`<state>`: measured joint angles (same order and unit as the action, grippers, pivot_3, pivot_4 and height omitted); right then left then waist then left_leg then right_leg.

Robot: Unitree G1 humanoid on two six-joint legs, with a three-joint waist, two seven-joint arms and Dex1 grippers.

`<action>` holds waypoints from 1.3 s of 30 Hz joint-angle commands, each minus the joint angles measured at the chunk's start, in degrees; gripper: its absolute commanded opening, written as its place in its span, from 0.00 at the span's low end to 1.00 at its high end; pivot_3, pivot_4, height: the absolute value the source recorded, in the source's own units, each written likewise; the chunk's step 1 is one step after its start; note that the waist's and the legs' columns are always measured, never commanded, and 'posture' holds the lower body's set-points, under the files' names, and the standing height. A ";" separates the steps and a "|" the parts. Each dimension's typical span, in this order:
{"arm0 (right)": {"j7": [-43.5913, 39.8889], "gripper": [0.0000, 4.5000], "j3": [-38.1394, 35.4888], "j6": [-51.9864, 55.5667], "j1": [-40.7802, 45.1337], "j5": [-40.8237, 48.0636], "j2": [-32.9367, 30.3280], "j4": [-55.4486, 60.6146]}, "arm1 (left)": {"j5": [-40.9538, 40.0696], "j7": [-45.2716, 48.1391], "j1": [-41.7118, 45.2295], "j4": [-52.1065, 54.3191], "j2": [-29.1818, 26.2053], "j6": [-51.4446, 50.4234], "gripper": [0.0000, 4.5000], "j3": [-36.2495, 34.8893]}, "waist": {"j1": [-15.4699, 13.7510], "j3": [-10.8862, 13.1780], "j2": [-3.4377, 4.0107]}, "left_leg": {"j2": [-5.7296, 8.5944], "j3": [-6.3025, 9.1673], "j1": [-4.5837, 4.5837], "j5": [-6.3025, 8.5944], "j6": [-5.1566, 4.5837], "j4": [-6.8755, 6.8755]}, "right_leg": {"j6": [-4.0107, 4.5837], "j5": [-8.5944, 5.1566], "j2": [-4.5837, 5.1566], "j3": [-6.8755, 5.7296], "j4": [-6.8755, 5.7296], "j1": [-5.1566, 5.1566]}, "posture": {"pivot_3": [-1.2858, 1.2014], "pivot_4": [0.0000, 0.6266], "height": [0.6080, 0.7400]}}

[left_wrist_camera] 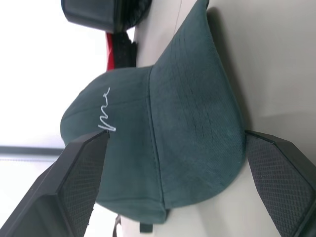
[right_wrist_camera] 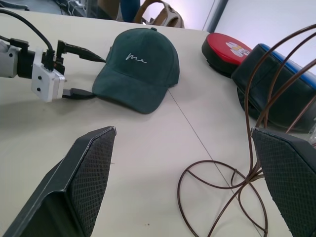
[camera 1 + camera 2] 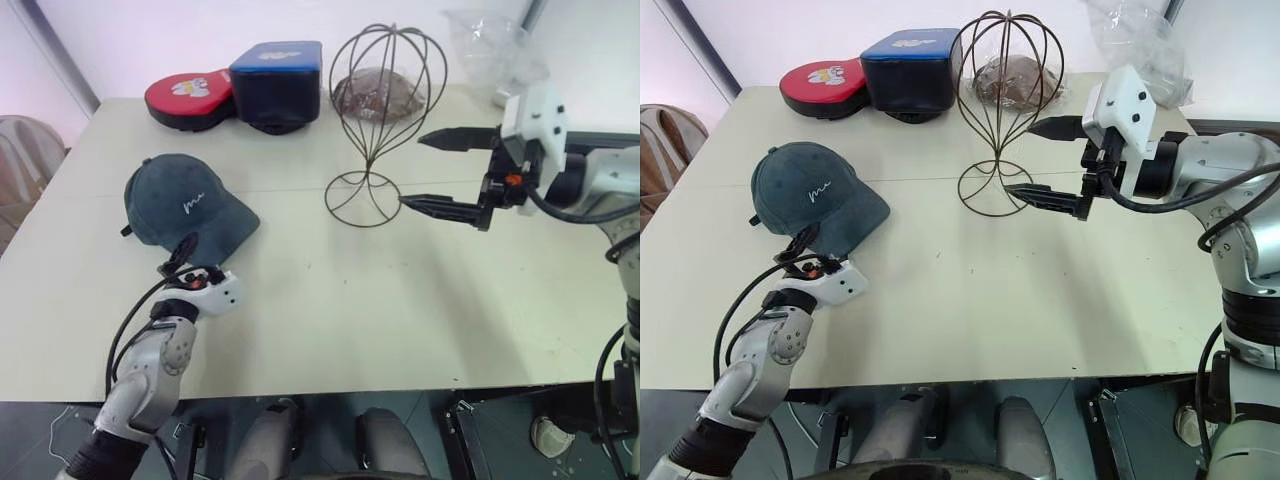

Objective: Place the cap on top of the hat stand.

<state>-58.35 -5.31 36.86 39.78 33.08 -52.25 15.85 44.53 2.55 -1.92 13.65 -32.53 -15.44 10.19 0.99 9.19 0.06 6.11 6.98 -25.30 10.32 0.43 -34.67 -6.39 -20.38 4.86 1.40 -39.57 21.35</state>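
The cap [image 3: 185, 201] lay on the surface [image 3: 330, 300] at nine o'clock of the hat stand [image 3: 385, 110], not yet grasped. The left gripper [image 3: 187, 258], spread wide, faced its brim; the right gripper [image 3: 432, 172], released, flanked the stand. Next: close on the brim.
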 commanded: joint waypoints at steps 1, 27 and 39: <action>-0.31 0.99 -0.67 -1.18 1.91 0.13 0.12 0.60 | 1.10 0.43 -1.74 -2.12 -0.05 -1.75 1.00 -1.47 | -0.08 0.00 0.00 | 0.00 0.00 0.00 0.00 0.00 0.00 | 0.00 0.00 0.00 0.00 0.00 -0.01 | 0.52 0.24 1.00; -0.18 1.00 -1.71 -0.92 1.10 0.20 -0.64 1.31 | 2.54 -7.60 0.74 -7.29 -0.36 6.28 0.01 -1.56 | -1.60 -0.25 0.40 | 0.07 -0.01 0.00 0.02 -0.02 -0.08 | -0.02 0.01 0.12 -0.05 0.01 -0.04 | 0.52 0.24 1.00; -0.38 1.00 -0.59 -1.54 2.23 -0.32 0.19 0.22 | 1.49 -16.41 1.20 -5.26 -2.19 13.09 0.01 -7.22 | -1.70 -0.20 0.33 | 0.08 -0.02 -0.08 0.02 -0.03 -0.09 | -0.02 0.01 0.13 -0.06 0.03 0.01 | 0.52 0.24 1.00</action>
<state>-58.64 -5.21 36.42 39.93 32.75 -52.19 15.54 46.00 -12.02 -1.09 6.77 -34.00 -3.80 4.86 -0.71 8.99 0.39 6.20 6.96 -25.39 10.34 0.40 -34.76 -6.42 -20.37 5.00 1.34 -39.54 21.35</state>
